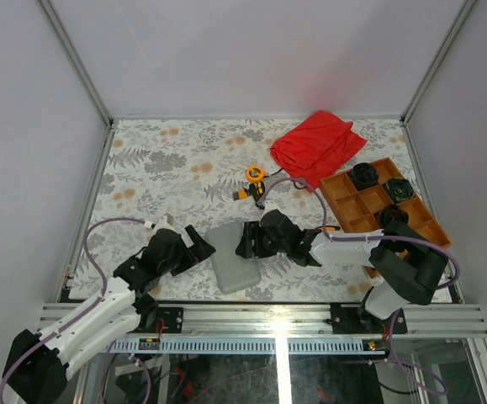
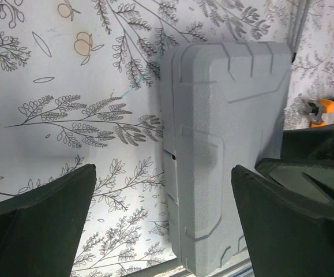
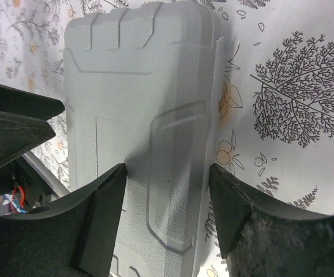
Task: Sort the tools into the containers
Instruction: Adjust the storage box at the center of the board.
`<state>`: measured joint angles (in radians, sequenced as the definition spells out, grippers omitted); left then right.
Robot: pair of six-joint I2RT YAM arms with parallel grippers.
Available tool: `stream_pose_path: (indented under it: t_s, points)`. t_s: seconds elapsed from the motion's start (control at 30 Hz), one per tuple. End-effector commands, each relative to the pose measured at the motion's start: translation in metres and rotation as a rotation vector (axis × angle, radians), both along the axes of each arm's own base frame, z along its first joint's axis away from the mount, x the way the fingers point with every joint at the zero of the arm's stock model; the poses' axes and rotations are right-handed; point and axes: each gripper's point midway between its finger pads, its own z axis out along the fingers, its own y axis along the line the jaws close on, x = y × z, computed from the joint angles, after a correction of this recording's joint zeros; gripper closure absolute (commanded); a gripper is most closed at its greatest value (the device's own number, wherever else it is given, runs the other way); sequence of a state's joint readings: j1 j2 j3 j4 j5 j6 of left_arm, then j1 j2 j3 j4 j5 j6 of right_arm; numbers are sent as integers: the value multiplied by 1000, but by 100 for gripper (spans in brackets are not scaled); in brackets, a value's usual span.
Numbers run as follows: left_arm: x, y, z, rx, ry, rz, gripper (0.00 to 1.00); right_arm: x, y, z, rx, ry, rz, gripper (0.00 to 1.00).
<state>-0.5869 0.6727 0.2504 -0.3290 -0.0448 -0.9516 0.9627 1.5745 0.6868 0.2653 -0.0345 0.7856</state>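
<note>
The grey case lies closed on the flowered cloth near the front edge; it also shows in the left wrist view and the right wrist view. My left gripper is open at the case's left side, and one finger hangs over the lid. My right gripper is open and empty over the case's right edge; whether it touches I cannot tell. A round orange tape measure and small orange-black tools lie behind the case. One orange tool shows past the case.
A crumpled red cloth lies at the back right. An orange-brown divided tray with black round parts stands at the right. The metal frame rail runs just in front of the case. A purple cable loops over the tools.
</note>
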Motion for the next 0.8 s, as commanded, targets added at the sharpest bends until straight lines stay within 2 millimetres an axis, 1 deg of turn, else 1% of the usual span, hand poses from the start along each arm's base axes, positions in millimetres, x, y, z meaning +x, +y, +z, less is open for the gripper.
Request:
stream_pose_path:
  t_s: [0.0, 0.1, 0.23, 0.33, 0.43, 0.53, 0.6, 0.77]
  points:
    - [11, -2, 18, -33, -86, 7, 0, -10, -19, -25, -9, 81, -33, 37]
    - [9, -2, 18, -44, -100, 4, 0, -13, -23, -31, -14, 99, -40, 40]
    - [6, -1, 9, -39, -67, 14, 0, -14, -29, -38, -31, 111, -51, 42]
    - [6, -7, 4, -64, -57, -8, 0, -12, -38, -45, -38, 132, -85, 43]
    - [5, -18, -1, -110, -44, -36, 1, -12, -47, -51, -6, 168, -119, 44]
    - [5, -32, 3, -187, -55, -69, 3, -14, -50, -55, 35, 200, -128, 45]
    - [6, -37, 5, -228, -66, -76, 4, -17, -50, -58, 41, 214, -116, 45]
    - [8, -44, 12, -292, -102, -81, 4, -19, -54, -65, 53, 241, -127, 46]
